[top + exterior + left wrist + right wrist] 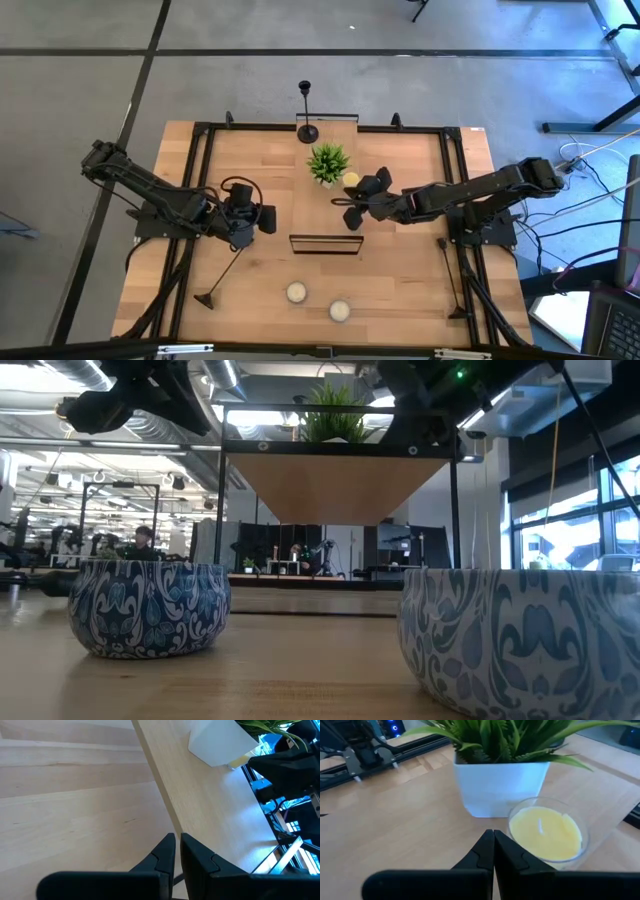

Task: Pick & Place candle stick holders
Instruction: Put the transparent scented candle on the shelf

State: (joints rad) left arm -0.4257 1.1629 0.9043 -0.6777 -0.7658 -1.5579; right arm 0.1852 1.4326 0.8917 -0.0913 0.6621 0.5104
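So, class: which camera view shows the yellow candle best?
The right wrist view: the yellow candle fills the foreground in its clear glass beside the white plant pot. The high view shows only a small yellow dot by the plant. The low and left wrist views don't clearly show it.

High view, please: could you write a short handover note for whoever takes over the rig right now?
Left gripper: shut, empty, over the table's left half.
Right gripper: shut, empty, by the potted plant and yellow candle.
Upright holder: stands at the far edge.
Left lying holder: near the left arm.
Right lying holder: by the right rail.
Left: both lying holders, apparently.
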